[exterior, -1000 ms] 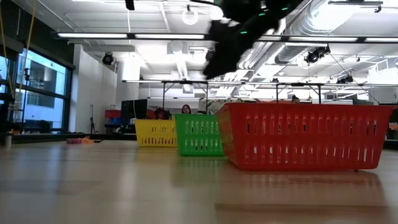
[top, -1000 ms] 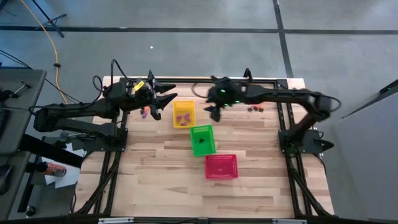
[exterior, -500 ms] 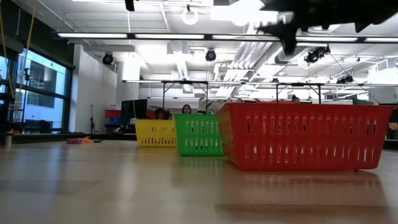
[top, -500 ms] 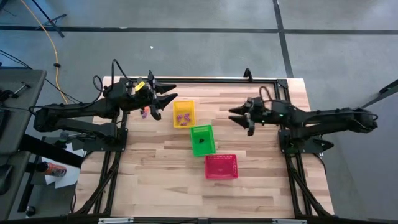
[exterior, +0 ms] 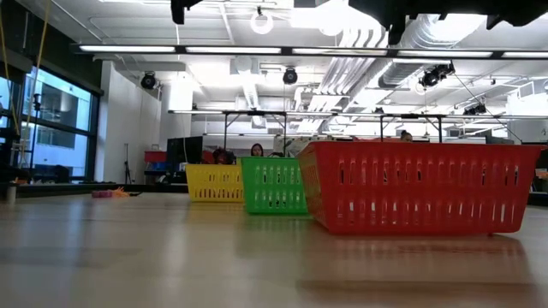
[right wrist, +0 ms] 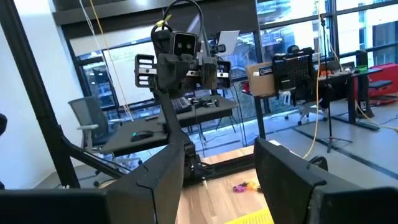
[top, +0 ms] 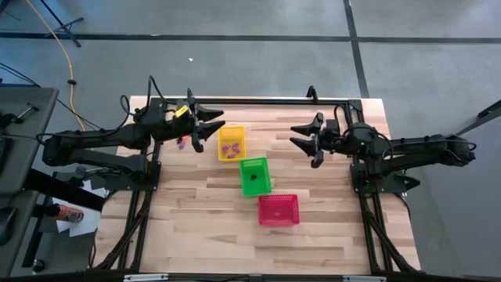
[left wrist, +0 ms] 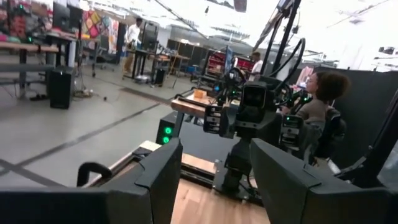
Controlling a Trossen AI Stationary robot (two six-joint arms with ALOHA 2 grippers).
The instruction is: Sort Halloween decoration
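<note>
We see loose trinkets (top: 182, 143) on counter (top: 203, 235) beside left gripper (top: 210, 129), the nearer | right gripper (top: 307, 140) well apart | both sets of fingers spread, empty

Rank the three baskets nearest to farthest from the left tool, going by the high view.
From the left tool, which is open above the table's far left:
1. Yellow basket, right beside the tool, far end of the row.
2. Green basket, middle of the row, toward the table's centre.
3. Red basket, near end of the row, farthest.
</note>
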